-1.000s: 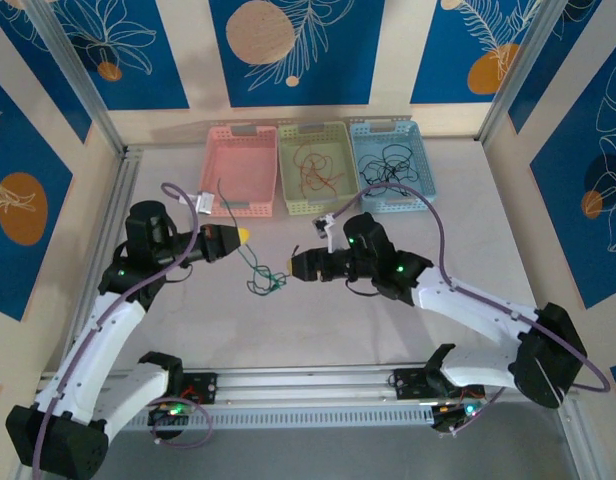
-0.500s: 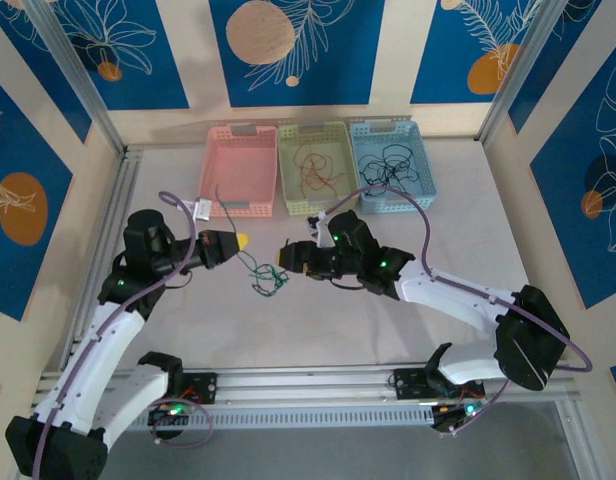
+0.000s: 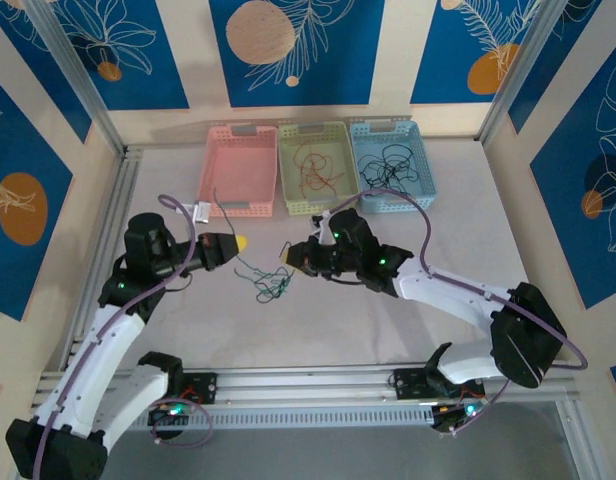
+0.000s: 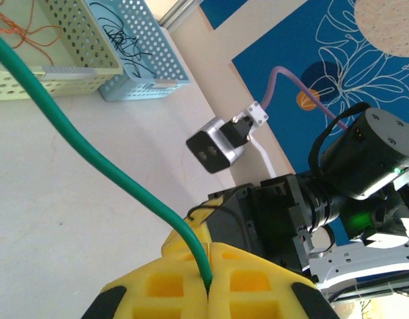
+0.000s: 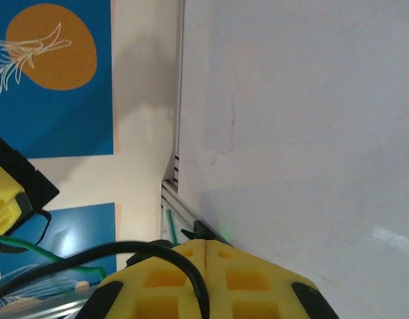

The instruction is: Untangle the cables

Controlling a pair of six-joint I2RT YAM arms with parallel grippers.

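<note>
left claw point(image 3: 243, 241): pads pressed together, pinching the green cable point(image 4: 91, 147). the cable leaves the seam between the pads and runs off in a loose curve in the left wrist view.

right claw point(image 3: 286, 254): pads pressed together on the black cable point(image 5: 125, 250), which curves out of the seam and away to one side in the right wrist view.

location of the work: a small green-and-black tangle point(image 3: 271, 288) hangs above the table point(image 3: 388, 320), well short of the baskets. the yellow-green basket point(image 3: 288, 200) holds orange-red wires and the blue basket point(image 3: 416, 170) holds black ones.

governing relation: the claws face each other tip to tip, just apart, above the middle of the table. the tangle sits between them and slightly toward the arm bases, so each held strand slopes down and inward to it. the right claw is the nearer of the two.

assessment: the line joining the claws runs left to right across the table. separation would likely call for drawing the claws apart along that line, each toward its own side. whether the two strands are knotted or merely crossed cannot be told at this size.
</note>
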